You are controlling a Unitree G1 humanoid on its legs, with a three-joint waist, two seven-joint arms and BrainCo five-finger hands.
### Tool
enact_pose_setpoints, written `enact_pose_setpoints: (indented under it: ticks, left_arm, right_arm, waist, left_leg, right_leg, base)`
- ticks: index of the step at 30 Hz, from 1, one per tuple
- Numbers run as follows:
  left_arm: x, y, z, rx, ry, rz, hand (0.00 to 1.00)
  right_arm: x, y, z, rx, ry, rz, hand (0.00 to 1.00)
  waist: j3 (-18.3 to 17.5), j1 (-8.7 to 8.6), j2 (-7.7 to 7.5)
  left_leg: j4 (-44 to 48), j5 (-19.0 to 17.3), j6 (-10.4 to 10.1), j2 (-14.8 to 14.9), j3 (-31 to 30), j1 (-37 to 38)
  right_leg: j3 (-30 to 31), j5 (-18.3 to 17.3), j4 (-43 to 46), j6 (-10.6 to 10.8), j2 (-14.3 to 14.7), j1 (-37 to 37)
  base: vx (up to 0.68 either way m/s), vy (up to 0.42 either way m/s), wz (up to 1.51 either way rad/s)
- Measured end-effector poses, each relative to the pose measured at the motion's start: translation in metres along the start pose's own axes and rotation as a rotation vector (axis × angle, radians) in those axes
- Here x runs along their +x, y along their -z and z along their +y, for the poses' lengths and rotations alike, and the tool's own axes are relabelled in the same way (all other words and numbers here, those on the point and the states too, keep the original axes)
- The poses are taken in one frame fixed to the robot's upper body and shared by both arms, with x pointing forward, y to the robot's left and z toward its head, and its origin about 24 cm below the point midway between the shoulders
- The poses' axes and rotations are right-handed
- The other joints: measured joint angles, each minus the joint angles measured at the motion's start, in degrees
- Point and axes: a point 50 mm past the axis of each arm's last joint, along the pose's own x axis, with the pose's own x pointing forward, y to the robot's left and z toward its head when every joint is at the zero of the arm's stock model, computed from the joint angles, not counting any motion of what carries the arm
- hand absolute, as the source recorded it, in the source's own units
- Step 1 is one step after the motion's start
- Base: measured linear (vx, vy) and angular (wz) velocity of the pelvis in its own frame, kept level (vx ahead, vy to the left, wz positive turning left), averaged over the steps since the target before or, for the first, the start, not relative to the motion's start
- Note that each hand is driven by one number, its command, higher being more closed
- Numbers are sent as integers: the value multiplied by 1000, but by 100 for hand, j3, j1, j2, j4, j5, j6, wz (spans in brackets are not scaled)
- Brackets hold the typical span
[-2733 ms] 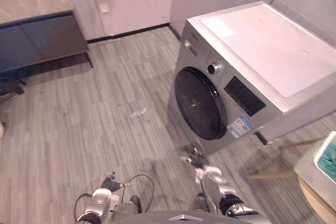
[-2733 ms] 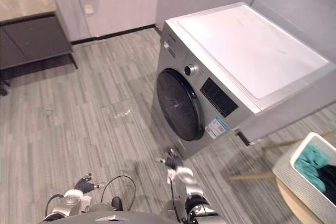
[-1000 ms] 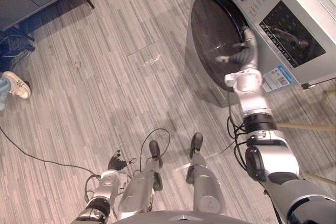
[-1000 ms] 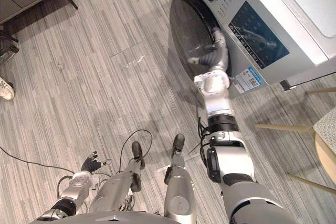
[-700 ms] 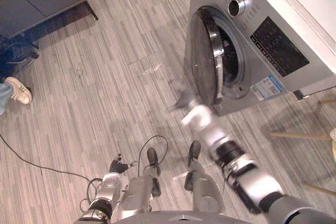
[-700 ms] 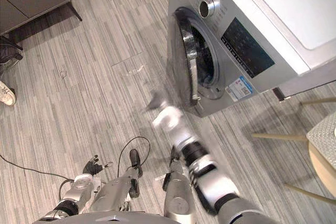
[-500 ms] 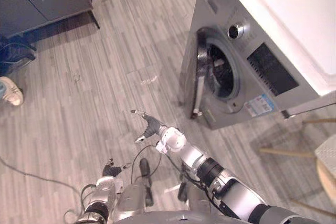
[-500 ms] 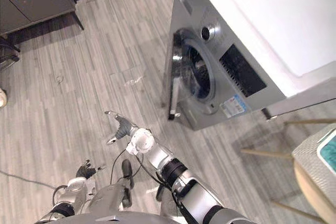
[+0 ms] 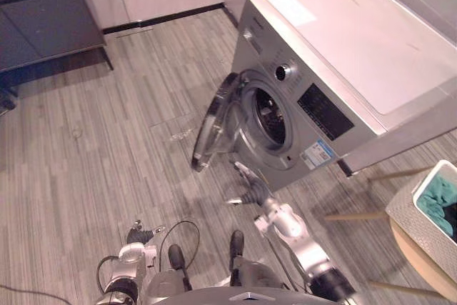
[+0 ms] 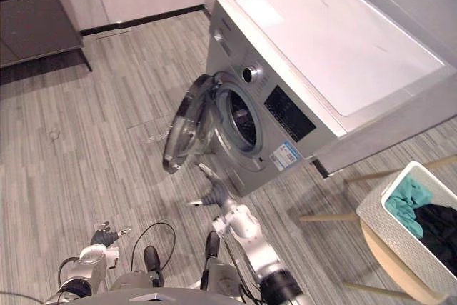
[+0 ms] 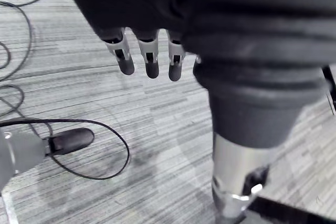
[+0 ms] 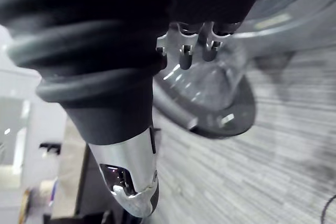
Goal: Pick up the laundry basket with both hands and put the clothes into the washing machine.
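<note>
Right robot hand (image 9: 251, 191) fingers spread, empty, near open washing machine door (image 9: 213, 125); left robot hand (image 9: 139, 234) relaxed, empty

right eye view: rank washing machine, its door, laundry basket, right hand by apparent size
1. washing machine
2. laundry basket, though the frame edge cuts it off
3. door, swung open and seen nearly edge-on
4. right hand, smallest even though nearest the camera

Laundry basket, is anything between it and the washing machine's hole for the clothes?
Nothing visible blocks the way. The door stands open to one side, so the round opening of the washing machine is free. The laundry basket sits on a small table to the machine's right.
</note>
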Motion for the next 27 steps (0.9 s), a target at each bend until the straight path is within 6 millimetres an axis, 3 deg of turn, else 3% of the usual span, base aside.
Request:
enact_pose_setpoints:
  ticks: [4,9,13,19,27]
  left_arm:
    - [4,-36,-1,-13,2,-122,0]
    - [11,-90,31,-47,-95,-275,0]
    - [13,-114,46,-89,-143,-328,0]
    - [17,-123,73,-293,-204,-291,0]
    - [17,-128,102,-393,-272,-275,0]
  right_arm:
    - [-19,22,-7,29,52,86,0]
    - [-37,38,-12,61,79,152,0]
    - [-42,48,-12,85,88,193,0]
    - [-50,56,-10,112,92,229,0]
    - [-55,66,-8,133,96,275,0]
  waist:
    - [-5,-126,-6]
    - [-37,-270,-25]
    - [-134,-358,-55]
    - [-164,-441,-102]
    - [-257,-465,-244]
  left_leg:
    - [1,-58,-8,-12,224,18]
    - [3,-162,-41,2,659,224]
    - [6,-191,-69,9,868,230]
    - [6,-204,-91,76,997,281]
    - [1,-125,-95,90,996,298]
  right_leg:
    - [240,80,1,72,21,-82]
    - [687,166,2,32,110,-146]
    - [904,222,4,51,164,-267]
    - [1053,294,3,24,249,-292]
    - [1067,353,16,-30,261,-283]
  base:
    - [37,7,-30]
    - [41,3,-46]
    - [31,-1,-32]
    - [-24,0,-13]
    - [-58,1,-1]
